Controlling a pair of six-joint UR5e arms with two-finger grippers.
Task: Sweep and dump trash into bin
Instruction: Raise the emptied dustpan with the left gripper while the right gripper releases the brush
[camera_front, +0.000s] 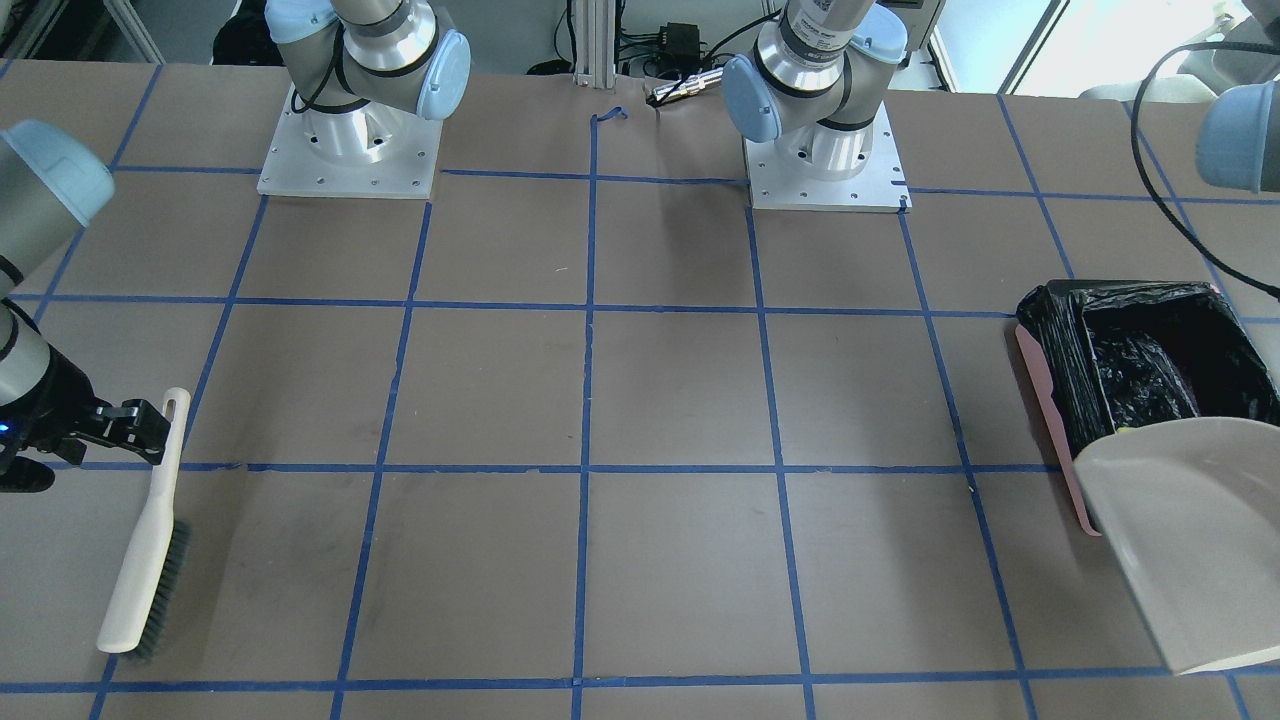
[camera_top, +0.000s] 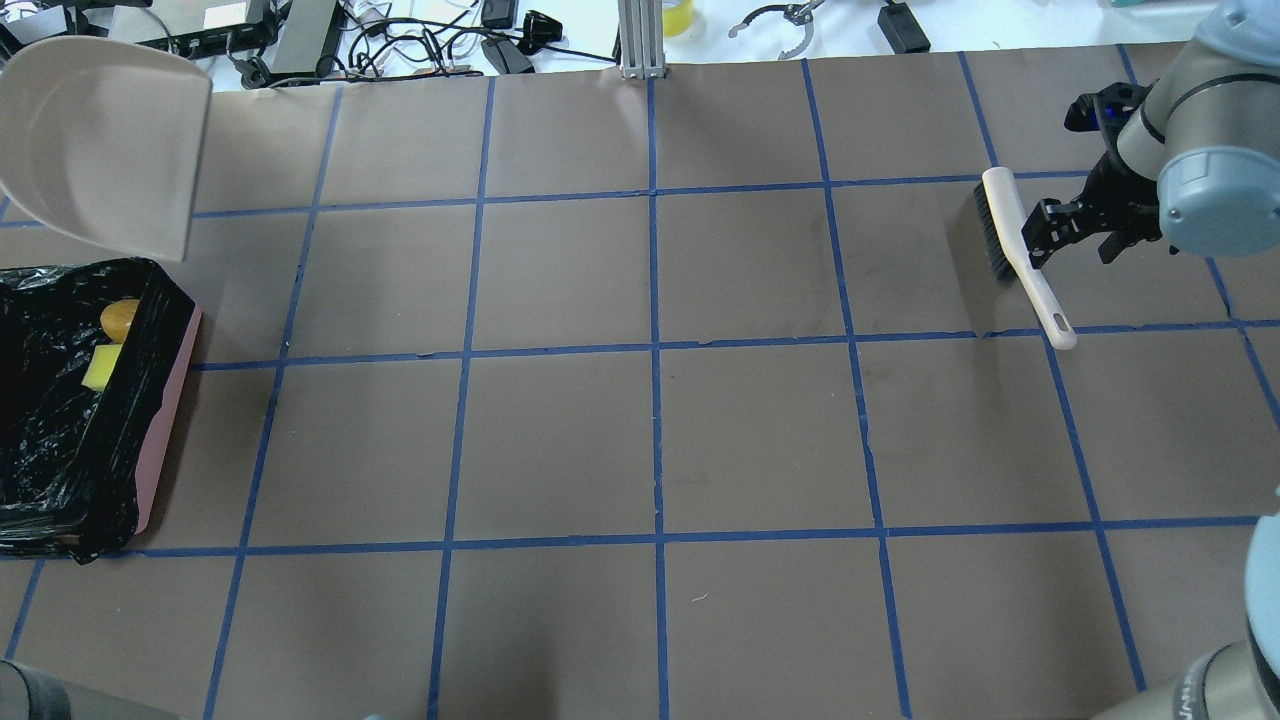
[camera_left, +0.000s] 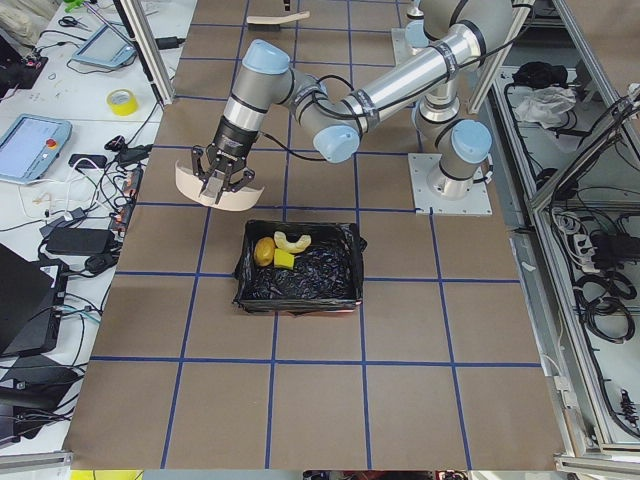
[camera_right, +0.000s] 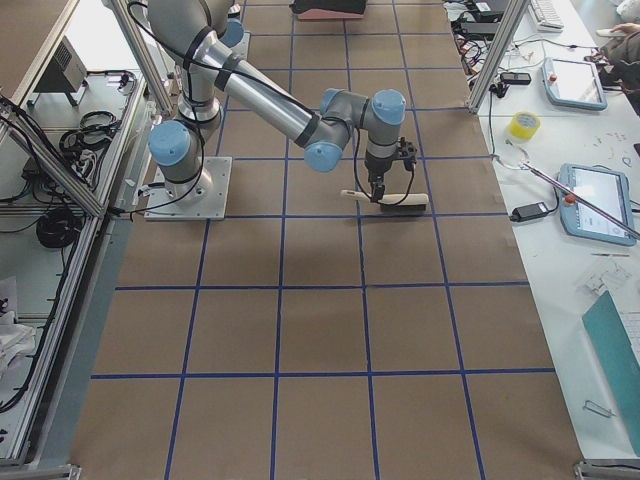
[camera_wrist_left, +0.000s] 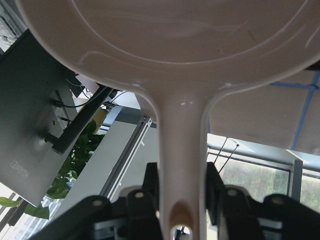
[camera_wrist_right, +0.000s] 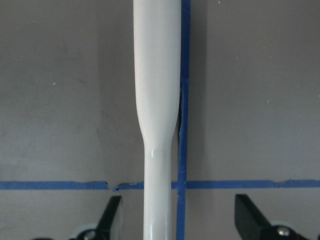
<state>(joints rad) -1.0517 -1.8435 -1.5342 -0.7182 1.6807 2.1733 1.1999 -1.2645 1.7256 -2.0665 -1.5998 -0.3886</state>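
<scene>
Wrapping up here, seeing the trash (camera_top: 103, 365) already in the bin (camera_top: 176, 430) at the table's left edge. Pinching the dustpan (camera_top: 100, 140) with the left gripper (camera_wrist_left: 182, 192), holding the right gripper (camera_wrist_right: 180, 215) spread above the brush (camera_top: 1010, 215) handle, not touching. Probably lifting straight off next, without nudging it.

Upside-down brand name "HUAWEI" on the grey monitor back (camera_wrist_left: 30, 125), left wrist view.

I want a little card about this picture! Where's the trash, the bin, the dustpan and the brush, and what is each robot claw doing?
trash: potato lump, yellow sponge and peel scraps, all inside the bin
bin: pink, lined with a black bag, at the robot's left end of the table
dustpan: held up in the air by the bin, looks empty
left gripper: shut on the dustpan handle
brush: lying on the table, far from the bin
right gripper: open, fingers above the brush handle
</scene>
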